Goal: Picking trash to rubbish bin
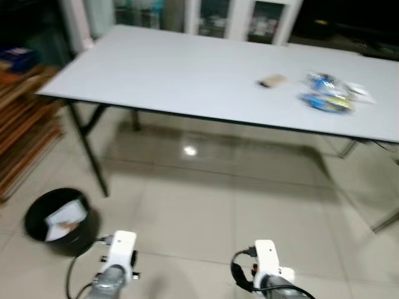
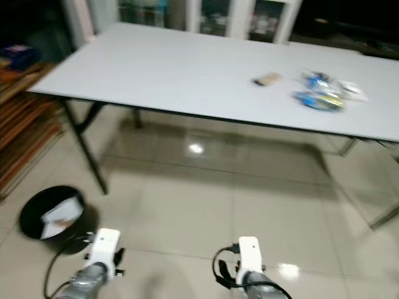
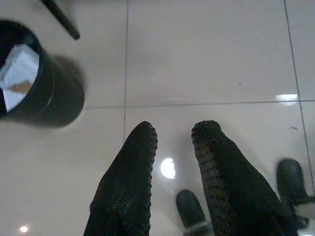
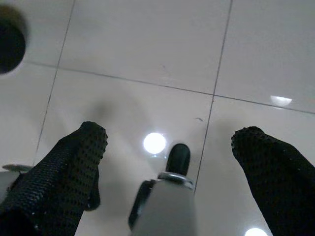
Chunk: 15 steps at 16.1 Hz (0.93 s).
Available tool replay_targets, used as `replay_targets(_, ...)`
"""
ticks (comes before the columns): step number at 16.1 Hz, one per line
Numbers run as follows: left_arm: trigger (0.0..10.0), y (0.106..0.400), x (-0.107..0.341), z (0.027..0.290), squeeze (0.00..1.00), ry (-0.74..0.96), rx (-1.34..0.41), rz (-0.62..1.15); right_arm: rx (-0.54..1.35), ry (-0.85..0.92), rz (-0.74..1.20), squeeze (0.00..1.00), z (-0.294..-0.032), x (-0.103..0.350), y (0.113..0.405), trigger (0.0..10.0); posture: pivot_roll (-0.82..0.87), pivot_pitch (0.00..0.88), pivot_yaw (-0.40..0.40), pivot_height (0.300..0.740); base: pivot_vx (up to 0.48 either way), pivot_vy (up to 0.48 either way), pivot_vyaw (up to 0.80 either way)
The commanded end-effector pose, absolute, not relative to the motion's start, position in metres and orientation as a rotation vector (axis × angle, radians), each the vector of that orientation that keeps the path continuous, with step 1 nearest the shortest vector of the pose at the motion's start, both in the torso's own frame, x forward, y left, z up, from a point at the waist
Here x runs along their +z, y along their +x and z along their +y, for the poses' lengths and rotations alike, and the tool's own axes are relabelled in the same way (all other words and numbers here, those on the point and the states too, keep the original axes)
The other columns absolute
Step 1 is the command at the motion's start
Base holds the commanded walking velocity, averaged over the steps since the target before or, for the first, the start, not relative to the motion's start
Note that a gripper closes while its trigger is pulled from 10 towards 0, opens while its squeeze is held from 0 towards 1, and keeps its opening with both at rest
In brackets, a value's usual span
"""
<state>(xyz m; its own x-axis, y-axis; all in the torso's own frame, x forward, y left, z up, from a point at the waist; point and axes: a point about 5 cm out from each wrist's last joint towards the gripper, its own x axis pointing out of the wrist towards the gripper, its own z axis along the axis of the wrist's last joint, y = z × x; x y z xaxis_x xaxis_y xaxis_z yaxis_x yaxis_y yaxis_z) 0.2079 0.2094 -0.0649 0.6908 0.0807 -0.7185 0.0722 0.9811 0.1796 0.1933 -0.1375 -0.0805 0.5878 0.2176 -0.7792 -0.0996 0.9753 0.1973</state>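
Observation:
A round black rubbish bin point(image 1: 59, 221) stands on the tiled floor at my lower left, with white paper and a brown scrap inside; the left wrist view shows the bin point(image 3: 42, 96) too. On the white table point(image 1: 187, 68), far right, lie a small brown scrap point(image 1: 272, 81) and a heap of blue and yellow plastic wrappers point(image 1: 327, 93). Both arms hang low in front of me, well short of the table. My left gripper point(image 3: 174, 135) points at the floor beside the bin, open by a narrow gap and holding nothing. My right gripper point(image 4: 171, 132) is open wide over bare tiles.
Black table legs point(image 1: 93, 156) stand just behind the bin. Wooden racks point(image 1: 19, 124) line the left wall and glass-fronted cabinets point(image 1: 218, 18) the back. Another leg of the same table is at the right. Shiny tiles stretch between me and the table.

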Motion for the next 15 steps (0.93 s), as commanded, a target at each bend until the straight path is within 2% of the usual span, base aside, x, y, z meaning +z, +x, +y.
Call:
replay_targets(1,10.0,0.2095,-0.0658,0.1991,0.00,0.201,-0.020,0.806,0.158,0.125,0.936,0.00,-0.1493,-0.0821,0.1901,10.0,-0.01,0.025,-0.072,0.740,0.000,-0.480,-0.80)
replay_targets(2,10.0,0.2093,-0.0659,0.1994,0.00,0.206,-0.022,0.807,0.150,0.131,0.929,0.00,-0.1495,-0.0819,0.1902,10.0,-0.01,0.022,-0.071,0.740,0.000,-0.480,-0.80)
replay_targets(5,10.0,0.2086,-0.0662,0.2000,0.00,0.212,-0.025,0.811,0.156,0.117,0.926,0.00,-0.1490,-0.0818,0.1903,10.0,-0.01,0.016,-0.068,0.740,0.000,-0.408,0.00)
replay_targets(15,10.0,0.2128,-0.0636,0.1997,0.00,0.191,-0.013,0.789,0.159,0.124,0.922,0.00,-0.1483,-0.0810,0.1918,10.0,-0.01,0.026,-0.072,0.740,0.000,0.000,0.00)
